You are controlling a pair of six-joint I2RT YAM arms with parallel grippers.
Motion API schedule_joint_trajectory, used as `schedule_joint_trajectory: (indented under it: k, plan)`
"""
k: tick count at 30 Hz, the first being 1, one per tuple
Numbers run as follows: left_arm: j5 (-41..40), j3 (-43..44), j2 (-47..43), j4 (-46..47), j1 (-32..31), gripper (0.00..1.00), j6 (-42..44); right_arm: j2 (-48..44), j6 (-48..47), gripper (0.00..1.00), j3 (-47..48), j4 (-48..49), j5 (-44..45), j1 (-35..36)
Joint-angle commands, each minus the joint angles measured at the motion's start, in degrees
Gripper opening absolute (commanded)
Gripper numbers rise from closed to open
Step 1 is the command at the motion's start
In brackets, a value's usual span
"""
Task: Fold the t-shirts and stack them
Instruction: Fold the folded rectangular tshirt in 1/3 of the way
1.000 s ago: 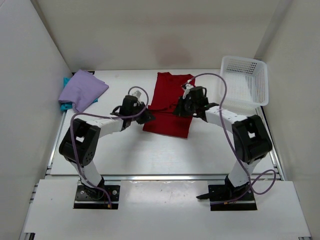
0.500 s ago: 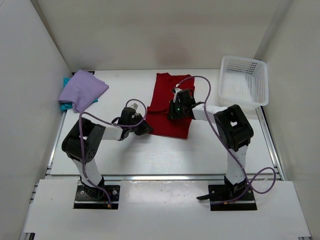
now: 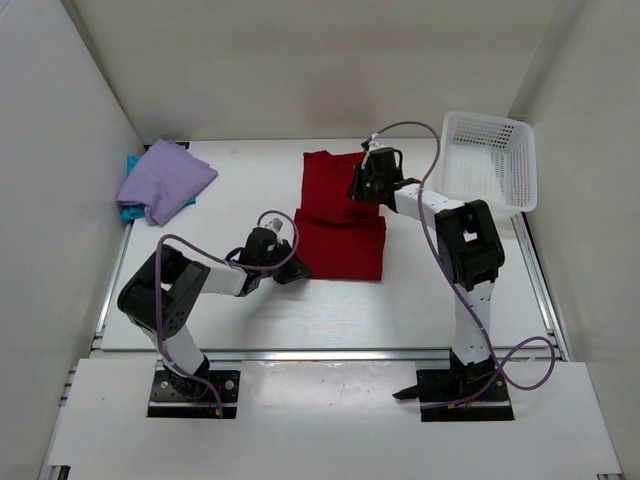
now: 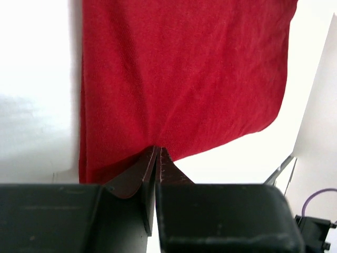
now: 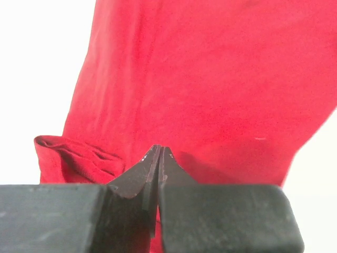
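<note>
The deep red t-shirt (image 3: 340,245) lies flat mid-table, its lower part a neat rectangle and its upper part narrower. My left gripper (image 3: 291,270) is at its near left corner, shut on the cloth edge (image 4: 179,74), and creases run into the tips (image 4: 158,149). My right gripper (image 3: 362,190) is at the shirt's upper right and shut, with its tips (image 5: 159,149) just above the red cloth (image 5: 210,79). A folded sleeve (image 5: 73,155) lies just left of them. The lavender t-shirt (image 3: 165,180) lies folded at the far left on top of the teal t-shirt (image 3: 129,211).
A white lattice basket (image 3: 488,165) stands at the far right, close to the right arm. White walls close in the table on the left, back and right. Purple cables loop over both arms.
The left gripper moved toward the near edge along the shirt's left side. The right gripper moved toward the far end. The shirt's lower part spread wider and squarer.
</note>
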Motion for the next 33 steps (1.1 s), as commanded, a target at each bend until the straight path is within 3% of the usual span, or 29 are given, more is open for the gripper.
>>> schedule_joint_trajectory:
  k: [1, 5, 9, 13, 20, 24, 29, 33]
  plan:
    - [0.3, -1.6, -3.1, -3.6, -1.0, 0.14, 0.9, -5.8, -1.3, 0.0, -0.8, -0.5, 1.0, -0.5]
    - [0.4, -2.1, -7.2, -5.0, -0.5, 0.15, 1.5, -16.1, 0.9, 0.0, -15.6, 4.2, -3.0, 1.6]
    - [0.6, -2.4, -11.9, -6.4, 0.6, 0.17, 1.6, -18.2, 1.3, 0.0, -21.1, 5.2, -6.0, 6.5]
    - [0.3, -4.4, -14.4, -6.8, 1.8, 0.19, 1.7, -12.5, 1.5, 0.0, -17.2, 4.5, -10.5, 7.3]
    - [1.7, -7.7, -16.7, -7.3, 3.5, 0.2, 2.2, 0.2, 4.9, 0.0, -4.5, 3.9, -16.4, 0.4]
    - [1.7, -8.9, -19.1, -9.3, 6.3, 0.23, 4.2, 2.9, 6.6, 0.0, -3.6, 5.3, -19.3, -0.6]
    - [1.4, -8.4, -18.9, -9.9, 7.6, 0.32, 5.2, 4.3, 8.2, 0.0, -4.3, 5.7, -21.5, -1.1]
    - [0.5, -7.2, -16.5, -8.8, 7.2, 0.44, 5.1, -3.1, 6.1, 0.0, -4.4, 3.6, -19.6, -0.6]
